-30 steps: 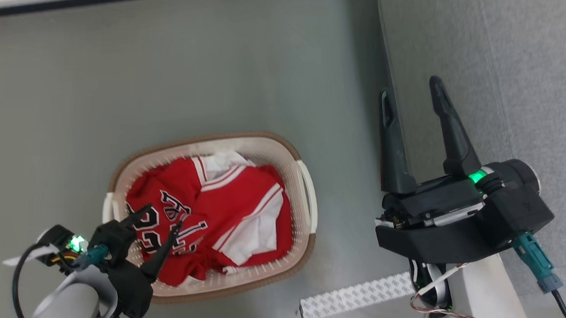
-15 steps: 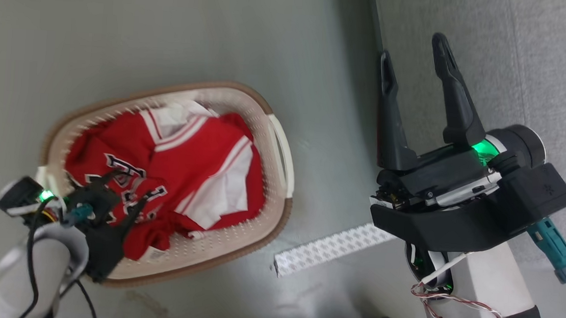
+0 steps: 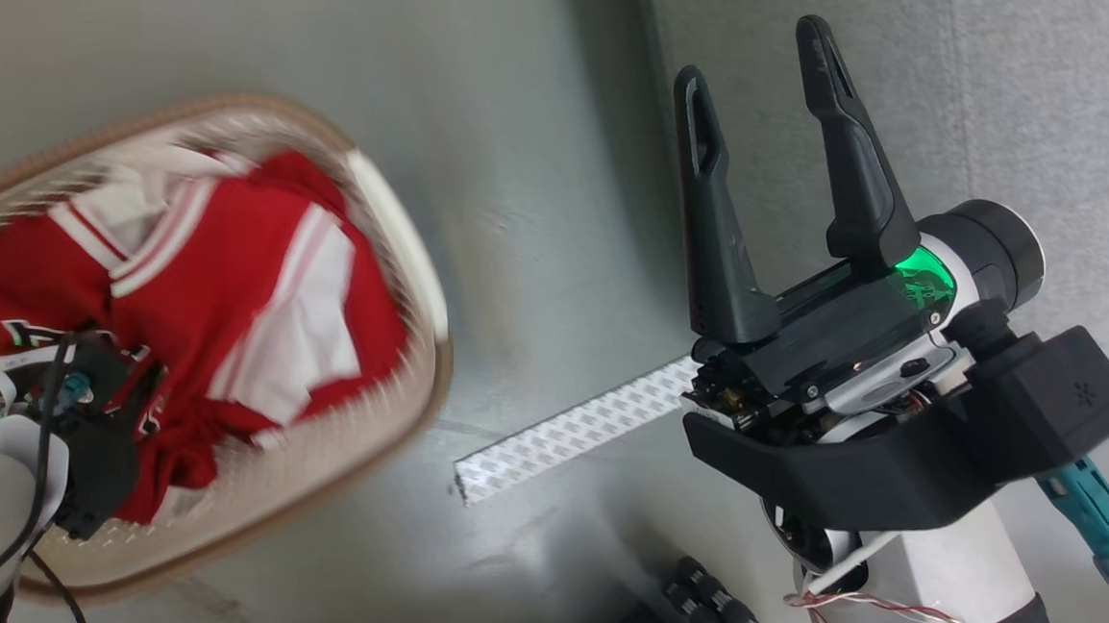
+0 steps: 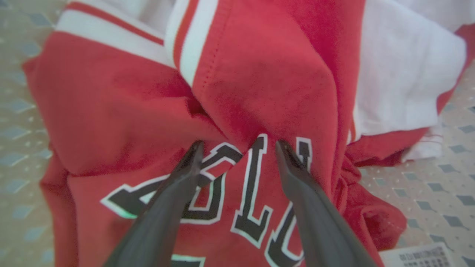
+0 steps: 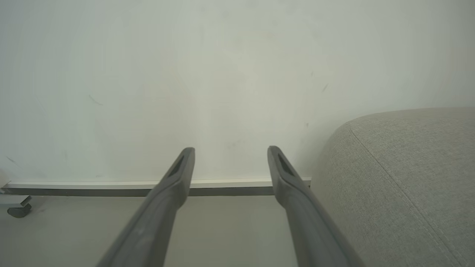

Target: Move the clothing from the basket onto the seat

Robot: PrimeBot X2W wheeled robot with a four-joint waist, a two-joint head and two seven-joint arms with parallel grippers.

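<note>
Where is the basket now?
In the head view, the basket stands on the floor at the left, holding the red clothing, left of a white strip.

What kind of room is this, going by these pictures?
Likely an indoor living-room corner, perhaps a staged one: a grey upholstered seat, a laundry basket of red clothing on a smooth grey floor, and a plain white wall with a skirting board.
</note>
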